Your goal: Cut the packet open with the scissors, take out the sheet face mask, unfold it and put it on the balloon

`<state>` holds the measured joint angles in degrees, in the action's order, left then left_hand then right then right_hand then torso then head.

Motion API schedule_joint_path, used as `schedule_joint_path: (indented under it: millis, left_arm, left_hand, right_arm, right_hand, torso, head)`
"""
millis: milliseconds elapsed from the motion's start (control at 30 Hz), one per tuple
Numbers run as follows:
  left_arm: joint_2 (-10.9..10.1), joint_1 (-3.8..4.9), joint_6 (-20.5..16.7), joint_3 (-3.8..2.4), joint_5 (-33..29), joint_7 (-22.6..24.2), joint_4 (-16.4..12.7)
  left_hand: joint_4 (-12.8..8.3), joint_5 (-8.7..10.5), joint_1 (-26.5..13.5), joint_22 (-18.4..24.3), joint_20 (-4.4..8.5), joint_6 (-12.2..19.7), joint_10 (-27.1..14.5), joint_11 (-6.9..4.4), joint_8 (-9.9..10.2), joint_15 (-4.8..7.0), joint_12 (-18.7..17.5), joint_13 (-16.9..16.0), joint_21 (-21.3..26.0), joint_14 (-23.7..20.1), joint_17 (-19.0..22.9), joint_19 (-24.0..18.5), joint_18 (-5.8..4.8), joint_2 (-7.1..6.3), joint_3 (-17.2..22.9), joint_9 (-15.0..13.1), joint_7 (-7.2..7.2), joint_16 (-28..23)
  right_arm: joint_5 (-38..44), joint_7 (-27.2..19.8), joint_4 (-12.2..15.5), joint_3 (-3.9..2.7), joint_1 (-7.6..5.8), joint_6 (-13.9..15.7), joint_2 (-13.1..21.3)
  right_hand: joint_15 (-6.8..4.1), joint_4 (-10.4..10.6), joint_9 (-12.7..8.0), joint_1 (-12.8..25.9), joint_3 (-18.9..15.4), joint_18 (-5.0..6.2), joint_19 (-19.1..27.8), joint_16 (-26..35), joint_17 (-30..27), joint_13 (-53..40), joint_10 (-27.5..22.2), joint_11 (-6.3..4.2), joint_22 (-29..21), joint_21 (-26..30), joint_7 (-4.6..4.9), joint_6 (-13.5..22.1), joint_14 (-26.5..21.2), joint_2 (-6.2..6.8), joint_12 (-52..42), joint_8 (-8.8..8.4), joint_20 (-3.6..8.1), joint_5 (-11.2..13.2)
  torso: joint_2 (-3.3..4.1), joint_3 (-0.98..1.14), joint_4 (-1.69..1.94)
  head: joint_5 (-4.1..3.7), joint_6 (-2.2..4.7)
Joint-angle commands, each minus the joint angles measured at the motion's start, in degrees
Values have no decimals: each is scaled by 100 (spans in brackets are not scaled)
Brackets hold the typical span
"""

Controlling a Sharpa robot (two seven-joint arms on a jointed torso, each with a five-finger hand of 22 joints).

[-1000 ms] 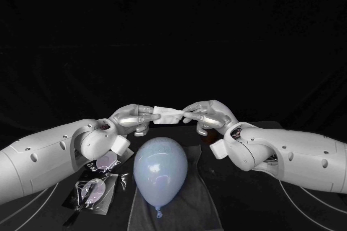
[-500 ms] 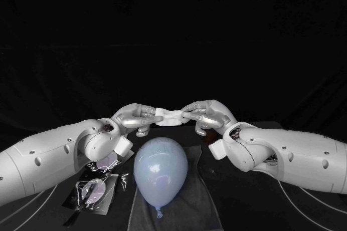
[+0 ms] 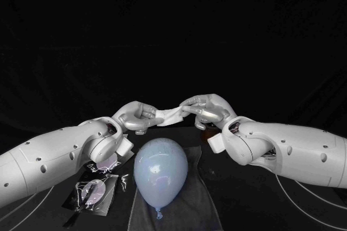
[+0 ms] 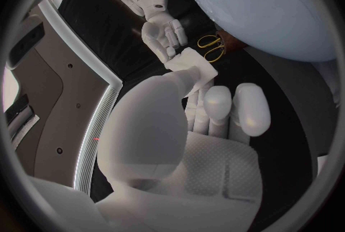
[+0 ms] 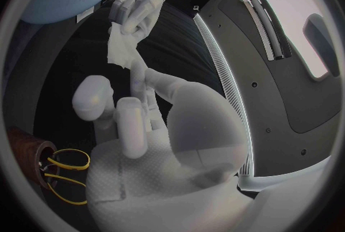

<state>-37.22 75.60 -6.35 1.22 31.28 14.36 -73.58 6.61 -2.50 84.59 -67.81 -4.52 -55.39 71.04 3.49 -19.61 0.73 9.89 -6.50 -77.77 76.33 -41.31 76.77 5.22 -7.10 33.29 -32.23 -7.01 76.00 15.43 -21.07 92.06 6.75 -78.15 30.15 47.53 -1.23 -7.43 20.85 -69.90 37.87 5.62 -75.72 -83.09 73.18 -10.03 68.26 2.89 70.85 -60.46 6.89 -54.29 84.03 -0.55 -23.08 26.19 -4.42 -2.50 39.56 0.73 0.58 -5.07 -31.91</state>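
A black backdrop hangs behind the black table (image 3: pixel 249 213), with open dark room beyond the hands and bare surface to the right of the balloon. At the near left a clear packet (image 3: pixel 94 191) lies flat beside the left forearm. The left robot hand (image 3: pixel 137 117) is raised over the table's middle, its fingers pinching one end of the sheet face mask (image 3: pixel 170 114). The mask is a small white folded wad, its long axis running side to side and rising slightly to the right. Below and nearer lies the balloon (image 3: pixel 160 173), pale blue and egg-shaped, on a dark grey cloth (image 3: pixel 199 201). Its long axis runs near to far, knot toward the robot, rounded end toward the hands. The right robot hand (image 3: pixel 206 109) pinches the mask's other end. The yellow-handled scissors (image 5: pixel 61 170) sit inside a brown holder (image 5: pixel 25 148).
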Motion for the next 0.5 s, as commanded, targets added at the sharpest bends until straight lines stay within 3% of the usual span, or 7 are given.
schedule_joint_path:
  millis: [33,300,500]
  left_arm:
    - [5,4,-340,-2,743,190,-14]
    - [-2,4,-446,-2,1023,252,-41]
    - [0,4,-469,-2,892,296,-70]
  left_hand:
    - [-38,-29,33,-7,-9,-19,-35,-12,-21,1,29,-13,12,46,-11,-19,-27,33,15,-352,-22,30]
    - [-59,-29,33,-15,-8,-28,-34,-15,-22,3,37,-20,7,59,-39,-14,-28,26,32,-351,-20,39]
    - [-62,-29,31,-9,-7,-30,-34,-14,-21,4,39,-22,10,65,-55,-17,-27,25,36,-351,-20,44]
  right_arm:
    - [-142,-17,-33,-15,-17,36,-28]
    - [-170,19,-86,-19,-27,66,-82]
    - [-145,75,-118,-20,-31,66,-114]
  right_hand:
    - [-39,-6,388,-1,38,83,-35,-19,5,-9,-2,-30,1,-24,-12,-13,259,-73,-25,155,2,-28]
    - [-39,-7,402,4,45,83,-35,-17,1,-21,-8,-31,2,-23,-12,-5,259,-75,-34,164,3,-28]
    - [-40,-8,413,7,50,82,-37,-18,3,-29,-11,-31,5,-28,-13,0,259,-76,-40,171,4,-28]
  torso:
    - [1,1,-1]
    - [5,-2,0]
    - [4,-9,-2]
  head:
    - [4,-9]
    - [24,-17]
    - [24,-12]
